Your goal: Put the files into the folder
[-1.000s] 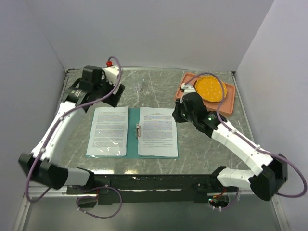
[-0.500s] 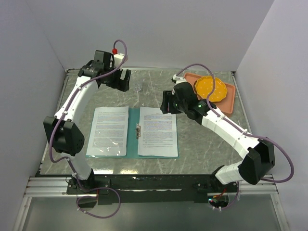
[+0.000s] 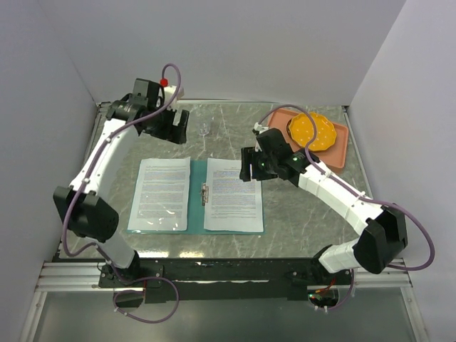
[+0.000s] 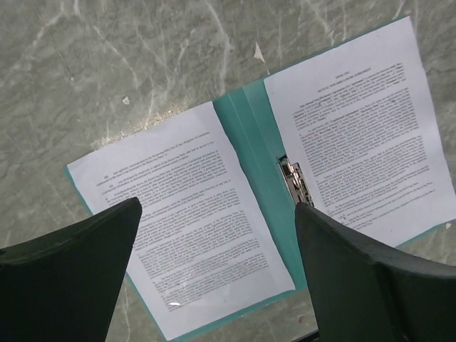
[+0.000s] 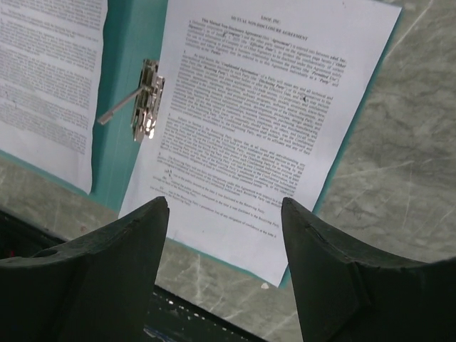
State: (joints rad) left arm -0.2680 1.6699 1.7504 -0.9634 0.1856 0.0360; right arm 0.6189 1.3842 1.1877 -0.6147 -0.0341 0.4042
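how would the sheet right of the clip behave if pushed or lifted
The sheet looks thin and lies flat, so it would likely droop when lifted. Resting on the smooth folder, it would probably slide when pushed.

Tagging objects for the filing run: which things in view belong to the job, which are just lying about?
Job: left sheet, right sheet, teal folder lying open under them, its metal clip.
Lying about: salmon-pink tray, orange disc on it, small clear item beyond the folder.
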